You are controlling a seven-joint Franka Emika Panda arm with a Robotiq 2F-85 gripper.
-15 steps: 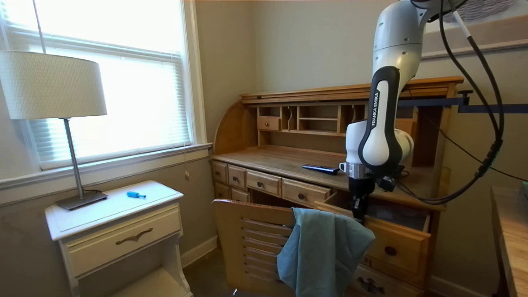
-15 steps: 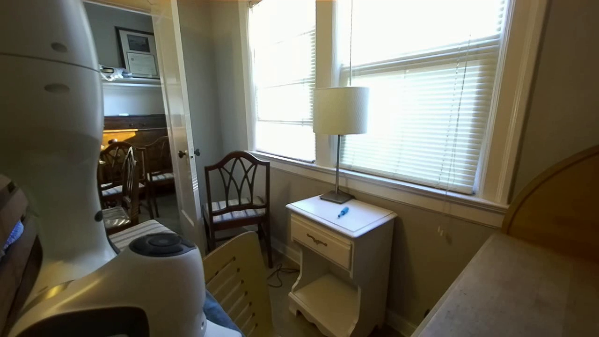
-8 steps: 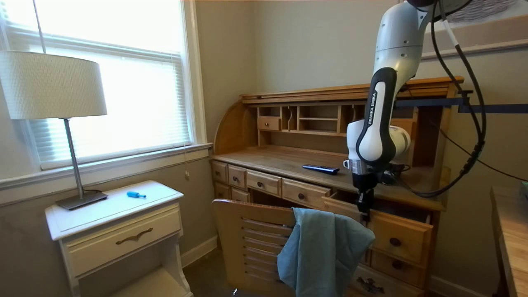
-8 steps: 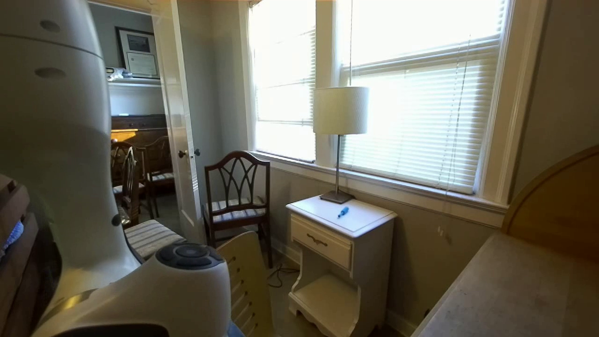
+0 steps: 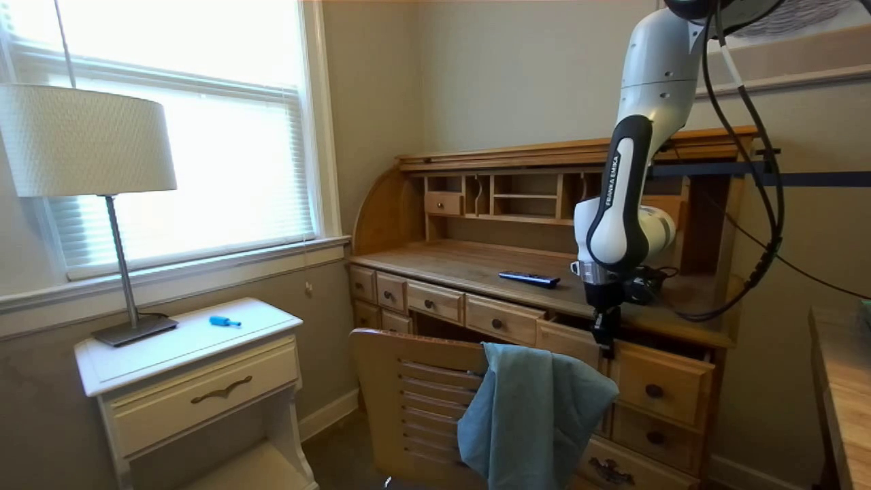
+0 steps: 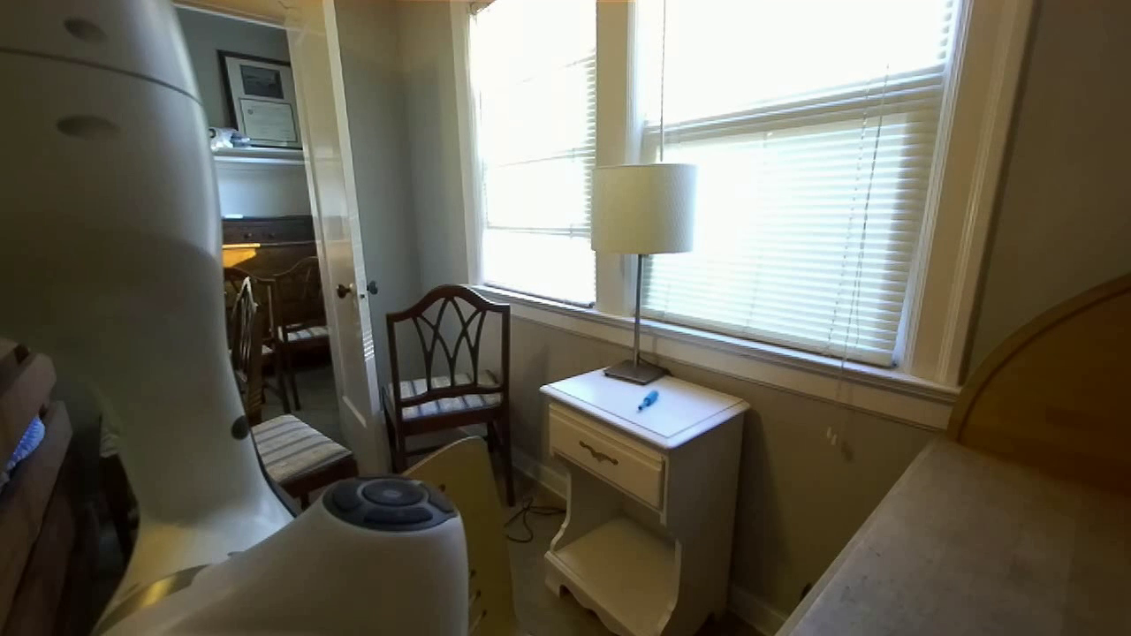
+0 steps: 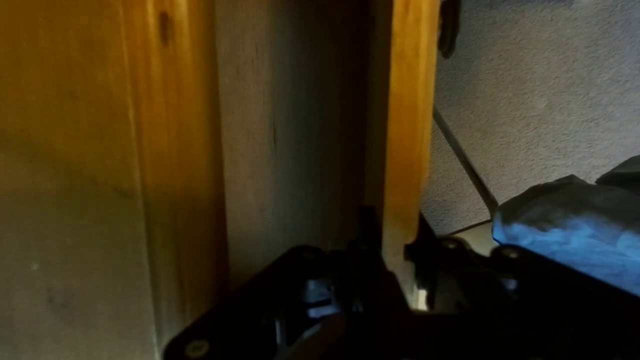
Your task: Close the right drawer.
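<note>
Honey-orange wooden right drawer point(image 5: 670, 380), with a dark round knob point(image 5: 654, 391) on its front, stood partly out of the matching roll-top desk point(image 5: 463, 258); a narrow dark gap showed above it in an exterior view. Black two-finger gripper point(image 7: 396, 225) sat astride the upper edge of the drawer's front board point(image 7: 407, 125). Wrist view: one finger lay inside the drawer, one outside, drawn in to roughly the board's thickness, with the board held between them. That region was dark; firmness of the hold could not be read. White-and-black arm point(image 5: 619, 190) hung over the desk. Blue-grey cloth point(image 5: 531, 408) was draped over a slatted wooden chair point(image 5: 381, 395) in front of the desk. Slim dark device point(image 5: 529, 279) lay on the desk. In both exterior views a white nightstand point(image 5: 190, 340) stood apart, bearing a pale-shaded lamp point(image 5: 85, 139) and a small bright-blue object point(image 5: 223, 321).
</note>
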